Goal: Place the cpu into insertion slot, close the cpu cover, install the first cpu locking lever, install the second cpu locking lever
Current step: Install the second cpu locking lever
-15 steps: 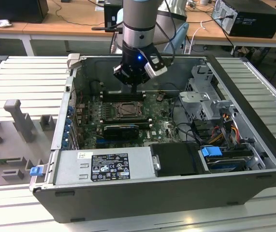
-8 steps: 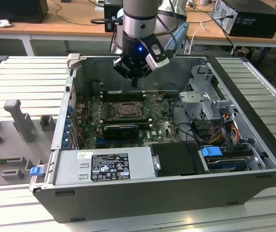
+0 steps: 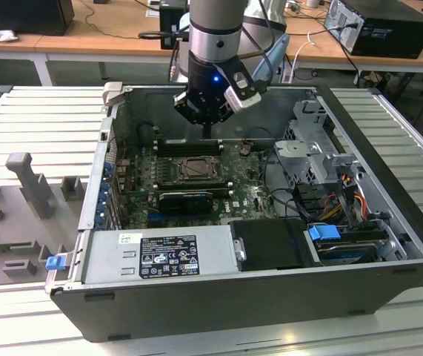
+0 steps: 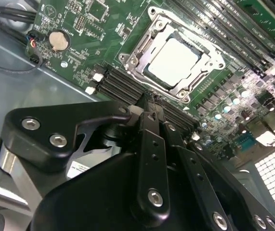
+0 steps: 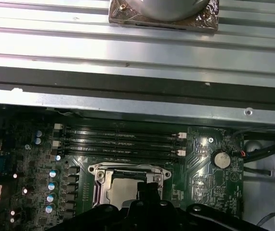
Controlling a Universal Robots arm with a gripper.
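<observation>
A: Where is the cpu now?

B: It lies flat inside the insertion slot on the green motherboard. In the second wrist view its pale metal top shows through the window of the cpu cover, which seems to lie down around it.

A: And the gripper?

B: It hangs above the board, just beside the socket, over the black memory slots. The fingers are pressed together, closed, and they hold nothing.

A: What does the exterior view show?

B: The arm reaches down into the open computer case, which lies on the table. The gripper is just above the socket.
</observation>
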